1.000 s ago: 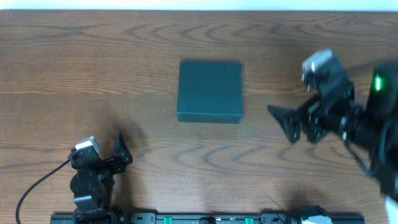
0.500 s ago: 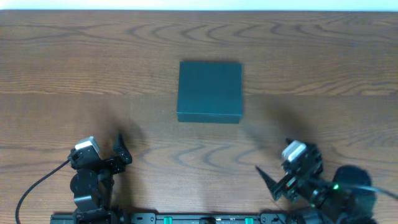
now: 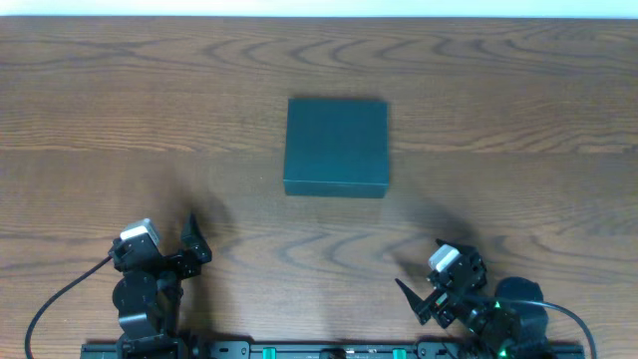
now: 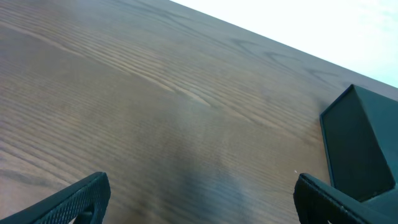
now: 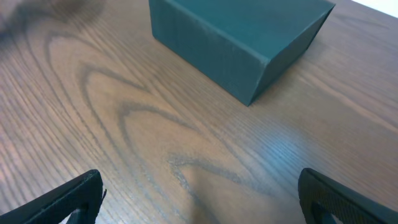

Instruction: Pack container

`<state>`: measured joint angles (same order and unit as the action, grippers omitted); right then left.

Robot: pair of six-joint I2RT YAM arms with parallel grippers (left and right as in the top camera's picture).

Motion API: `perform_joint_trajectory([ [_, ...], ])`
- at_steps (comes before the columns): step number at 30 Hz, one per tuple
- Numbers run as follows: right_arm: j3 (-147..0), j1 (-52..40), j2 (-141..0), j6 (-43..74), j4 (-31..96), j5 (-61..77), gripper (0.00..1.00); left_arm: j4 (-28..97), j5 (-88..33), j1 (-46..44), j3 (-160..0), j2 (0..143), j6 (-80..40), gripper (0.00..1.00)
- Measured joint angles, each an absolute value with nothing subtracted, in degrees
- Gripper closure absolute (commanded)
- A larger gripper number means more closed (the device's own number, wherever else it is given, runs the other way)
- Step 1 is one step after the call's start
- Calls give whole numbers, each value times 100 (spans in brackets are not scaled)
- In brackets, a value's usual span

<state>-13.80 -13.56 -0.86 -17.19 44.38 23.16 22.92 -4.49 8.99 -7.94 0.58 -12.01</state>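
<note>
Container: the matte dark teal-black square cardboard box (image 3: 336, 147) sits flat on your worktop, near the middle and a little toward the far edge. Its top face looks closed and level from overhead.

Worktop: a brown wood-grain worktop (image 3: 120, 100). You can see nothing else resting on it besides the box.

Left end effector: your left end effector (image 3: 195, 239) sits at the near-left corner of the worktop, well apart from the box. In the left wrist view its two black fingers (image 4: 81, 198) stand wide apart with only bare wood between them, so it is spread and holds nothing. The box (image 4: 357, 152) shows at the right edge of that view, ahead of the right-hand finger and not touching it.

Right end effector: your right end effector (image 3: 427, 282) is at the near-right edge, nearer the box than the left one but still apart from it. In the right wrist view the fingers (image 5: 71, 199) are spread just as wide, with nothing gripped. The box (image 5: 242, 43) lies ahead, one corner turned toward the camera.

Cable: a thin black cable (image 3: 60, 294) curves off the left arm toward the near edge.
</note>
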Motion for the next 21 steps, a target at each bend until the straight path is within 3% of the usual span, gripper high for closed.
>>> perform_joint_trajectory([
  [21,-1026,-1358,-71,-1719,4250,2329,1,2292,-449,899,-794,58,-1201,5],
])
